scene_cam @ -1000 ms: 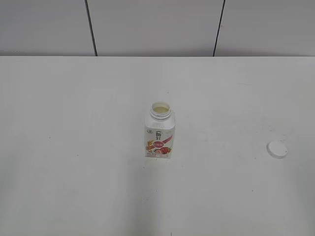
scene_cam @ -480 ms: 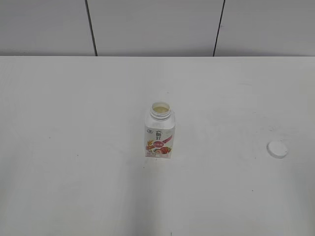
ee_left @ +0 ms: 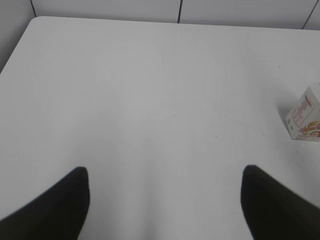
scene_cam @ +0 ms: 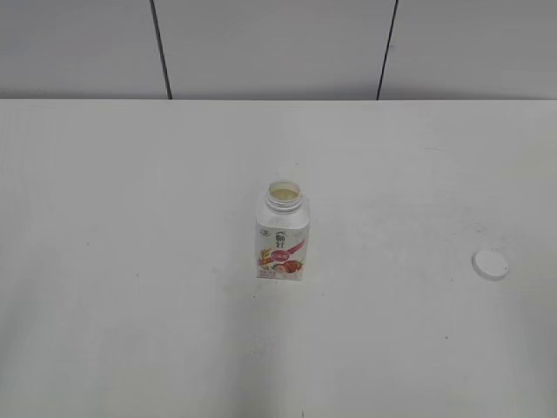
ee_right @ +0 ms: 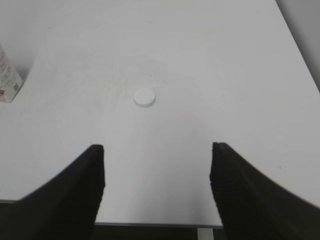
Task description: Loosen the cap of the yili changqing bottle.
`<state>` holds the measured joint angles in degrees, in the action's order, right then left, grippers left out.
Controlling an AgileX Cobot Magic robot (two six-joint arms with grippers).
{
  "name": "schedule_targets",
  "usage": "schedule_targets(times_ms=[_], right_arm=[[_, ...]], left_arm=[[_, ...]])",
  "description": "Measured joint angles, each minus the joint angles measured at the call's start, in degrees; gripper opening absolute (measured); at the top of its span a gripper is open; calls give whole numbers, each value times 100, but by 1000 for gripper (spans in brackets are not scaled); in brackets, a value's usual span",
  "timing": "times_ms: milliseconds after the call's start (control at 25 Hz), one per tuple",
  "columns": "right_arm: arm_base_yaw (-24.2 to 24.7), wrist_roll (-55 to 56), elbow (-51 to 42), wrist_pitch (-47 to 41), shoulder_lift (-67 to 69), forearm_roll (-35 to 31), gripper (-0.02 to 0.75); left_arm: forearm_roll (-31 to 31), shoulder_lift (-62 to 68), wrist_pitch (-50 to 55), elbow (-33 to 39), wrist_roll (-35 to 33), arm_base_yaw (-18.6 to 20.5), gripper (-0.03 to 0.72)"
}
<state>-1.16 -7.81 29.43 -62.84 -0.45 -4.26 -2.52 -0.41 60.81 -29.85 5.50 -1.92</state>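
The yili changqing bottle (scene_cam: pixel 282 237) stands upright in the middle of the white table, its round neck open with no cap on it. It also shows at the right edge of the left wrist view (ee_left: pixel 304 117) and the left edge of the right wrist view (ee_right: pixel 7 75). The white cap (scene_cam: pixel 490 264) lies flat on the table to the bottle's right, and in the right wrist view (ee_right: pixel 144 97) ahead of the jaws. My left gripper (ee_left: pixel 165 175) is open and empty, left of the bottle. My right gripper (ee_right: pixel 157 150) is open and empty, short of the cap.
The white table (scene_cam: pixel 130 218) runs back to a grey panelled wall (scene_cam: pixel 278 43). Its front edge (ee_right: pixel 155 224) shows under the right gripper. Neither arm shows in the exterior view.
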Motion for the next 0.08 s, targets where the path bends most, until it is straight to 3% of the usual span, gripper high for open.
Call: schedule_targets(times_ms=[80], right_arm=[[0, 0, 0, 0, 0, 0, 525]], left_arm=[[10, 0, 0, 0, 0, 0, 565]])
